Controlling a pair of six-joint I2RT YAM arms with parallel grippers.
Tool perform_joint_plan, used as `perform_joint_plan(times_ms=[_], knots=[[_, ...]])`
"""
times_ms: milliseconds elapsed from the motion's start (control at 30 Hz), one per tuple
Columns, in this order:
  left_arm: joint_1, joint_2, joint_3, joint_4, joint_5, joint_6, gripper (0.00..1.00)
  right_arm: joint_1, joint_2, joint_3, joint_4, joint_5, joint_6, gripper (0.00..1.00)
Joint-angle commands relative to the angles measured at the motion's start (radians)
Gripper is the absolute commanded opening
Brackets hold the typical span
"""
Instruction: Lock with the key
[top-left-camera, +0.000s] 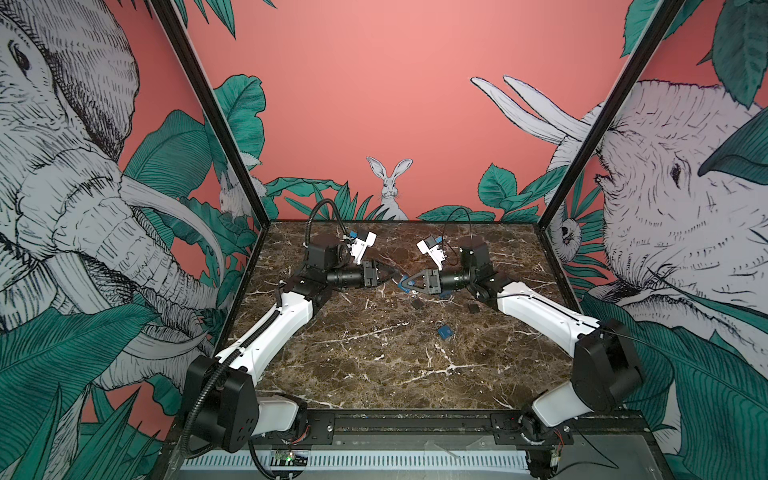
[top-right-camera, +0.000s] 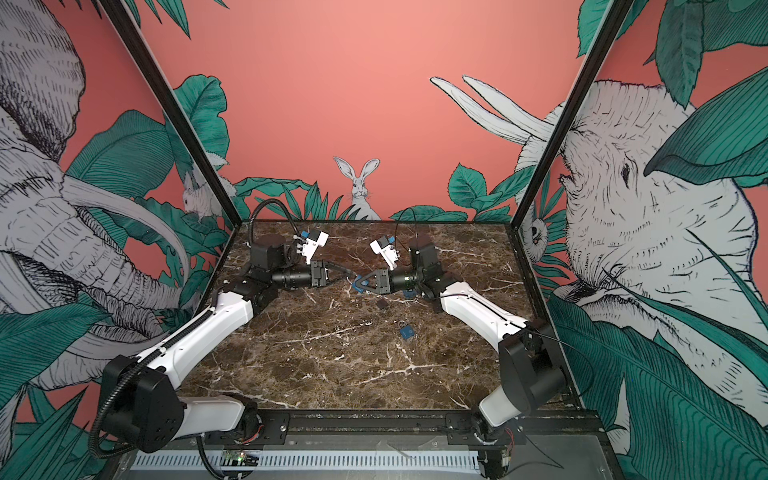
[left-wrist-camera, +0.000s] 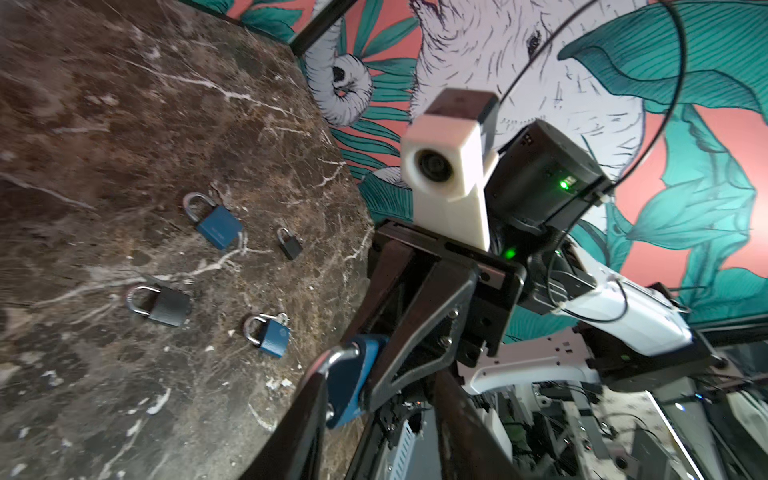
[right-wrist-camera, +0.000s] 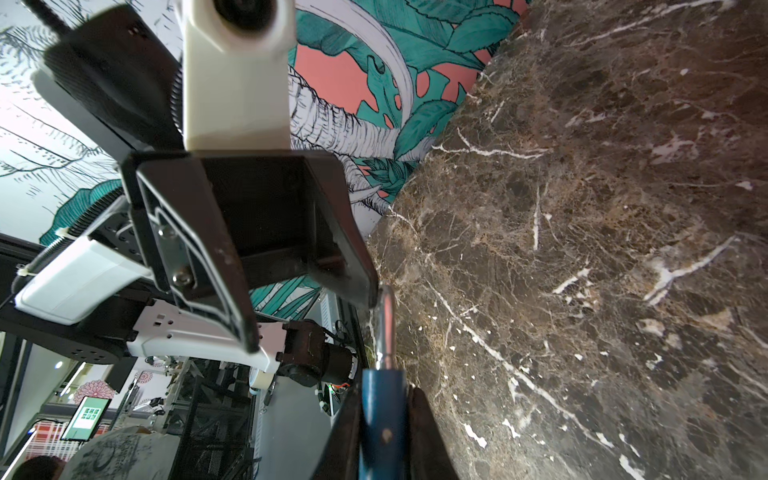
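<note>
Right wrist view: the left end effector (right-wrist-camera: 311, 320) stands spread, with one fingertip (right-wrist-camera: 370, 286) touching the steel shackle (right-wrist-camera: 386, 324) of the blue padlock (right-wrist-camera: 382, 415). The right end effector (top-left-camera: 404, 284) pinches that padlock's body between its fingers. In both top views the two end effectors meet tip to tip above the middle of the marble surface (top-left-camera: 374, 374). Whether a key is fitted cannot be told. Further right on the surface lie a black padlock (top-left-camera: 417, 304), a loose blue padlock (top-left-camera: 444, 331) and a second black padlock (top-left-camera: 472, 308).
</note>
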Motion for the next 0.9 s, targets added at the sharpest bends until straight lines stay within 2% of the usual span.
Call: perform_joint_plan(times_ms=[0, 100, 233, 367, 567, 633, 733, 867], knots=[[0.012, -0.054, 0.037, -0.142, -0.104, 0.098, 0.45, 0.017, -0.035, 0.05, -0.005, -0.024, -0.06, 0.0], [0.012, -0.076, 0.041, -0.173, -0.126, 0.119, 0.46, 0.018, -0.035, 0.052, 0.007, -0.037, -0.05, 0.0], [0.011, -0.055, 0.032, -0.147, -0.073, 0.097, 0.46, 0.02, -0.031, 0.053, 0.033, -0.053, -0.029, 0.0], [-0.004, -0.027, 0.003, -0.046, 0.003, 0.04, 0.45, 0.028, -0.022, 0.063, 0.041, -0.057, -0.02, 0.0], [-0.041, -0.006, 0.012, -0.044, 0.049, 0.05, 0.41, 0.029, -0.012, 0.082, 0.058, -0.054, -0.009, 0.0], [-0.043, -0.005, 0.013, -0.058, 0.049, 0.055, 0.36, 0.029, -0.009, 0.091, 0.061, -0.051, -0.009, 0.0], [-0.044, -0.007, 0.008, -0.066, 0.044, 0.058, 0.22, 0.029, -0.007, 0.095, 0.068, -0.049, -0.005, 0.0], [-0.043, -0.011, 0.0, -0.039, 0.042, 0.039, 0.16, 0.029, -0.006, 0.089, 0.085, -0.054, 0.009, 0.0]])
